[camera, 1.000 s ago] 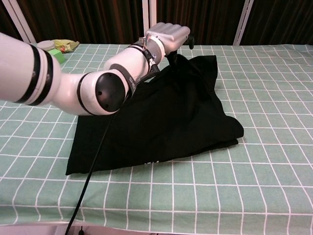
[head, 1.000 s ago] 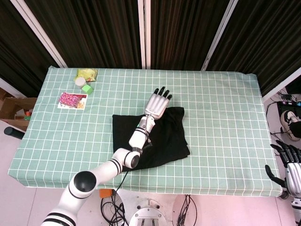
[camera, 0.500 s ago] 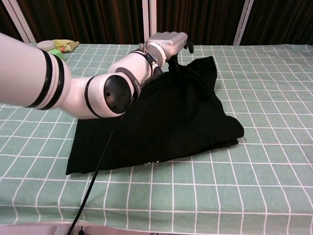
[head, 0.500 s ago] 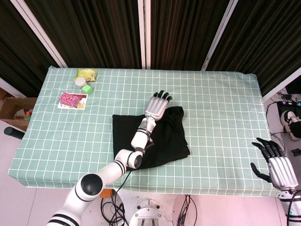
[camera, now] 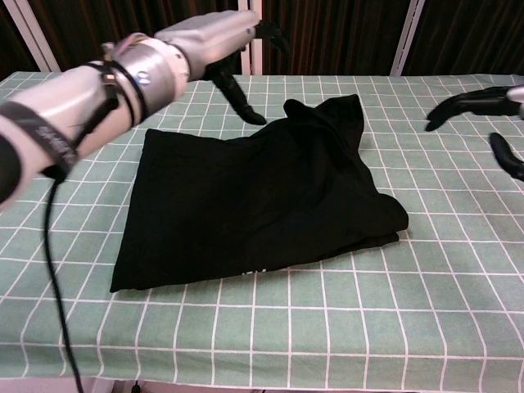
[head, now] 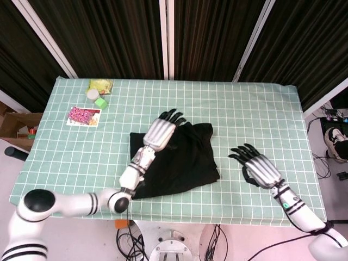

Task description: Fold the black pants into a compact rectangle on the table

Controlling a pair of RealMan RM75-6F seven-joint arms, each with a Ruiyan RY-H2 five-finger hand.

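- Covering most of the table (head: 255, 109), a green checked cloth is seen.
- Folded black pants (head: 187, 160) are laid mid-table, probably waiting on another fold.
- Left hand (head: 159, 132) is held spread above them; right hand (head: 260, 168) spread beside, nothing gripped.
- No readable writing can be made out tbh.

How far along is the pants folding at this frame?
Done: the black pants lie folded into a rough block on the table. In hand: nothing; the left hand hovers open over the far edge, and the right hand is open beside the pants. Left: the bunched far-right corner looks uneven, so tidying or another fold probably remains.
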